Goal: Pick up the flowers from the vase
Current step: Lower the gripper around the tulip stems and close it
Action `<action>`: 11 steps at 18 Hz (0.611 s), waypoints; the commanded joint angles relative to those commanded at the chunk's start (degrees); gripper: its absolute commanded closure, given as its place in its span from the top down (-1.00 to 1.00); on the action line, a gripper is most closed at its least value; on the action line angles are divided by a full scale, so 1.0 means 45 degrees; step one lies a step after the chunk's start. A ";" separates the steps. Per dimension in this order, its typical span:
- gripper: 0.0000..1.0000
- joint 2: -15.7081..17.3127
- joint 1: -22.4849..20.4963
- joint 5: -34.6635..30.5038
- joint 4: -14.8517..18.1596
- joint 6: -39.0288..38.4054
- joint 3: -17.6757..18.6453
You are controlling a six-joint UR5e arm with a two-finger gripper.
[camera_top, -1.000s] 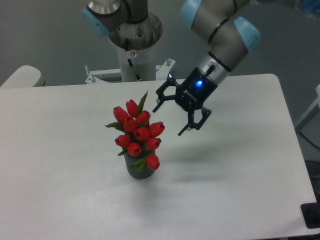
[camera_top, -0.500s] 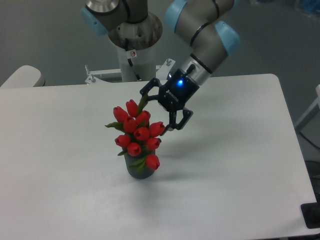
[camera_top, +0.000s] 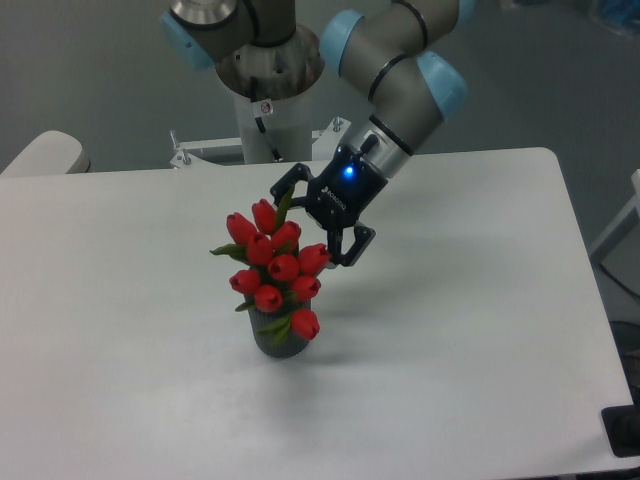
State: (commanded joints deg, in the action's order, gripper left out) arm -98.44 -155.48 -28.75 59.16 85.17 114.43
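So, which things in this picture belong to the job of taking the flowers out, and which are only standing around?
Belong to the job:
- flowers, red tulip buds standing in the vase
- vase, dark grey
- gripper, open beside the bunch

Only standing around:
- white table
- robot base pedestal
- pale rounded object at the left edge

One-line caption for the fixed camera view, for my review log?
Open claw reaches the upper right side of the red flowers, which stand in the dark vase on the white table.
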 joint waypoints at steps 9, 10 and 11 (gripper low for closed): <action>1.00 -0.0293 -0.0059 0.0003 -0.0744 -0.0060 0.0059; 1.00 -0.0293 -0.0078 0.0003 -0.0744 -0.0060 0.0078; 1.00 -0.0293 -0.0078 0.0003 -0.0744 -0.0060 0.0078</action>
State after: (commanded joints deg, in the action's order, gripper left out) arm -99.76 -155.83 -28.74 55.81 84.90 114.79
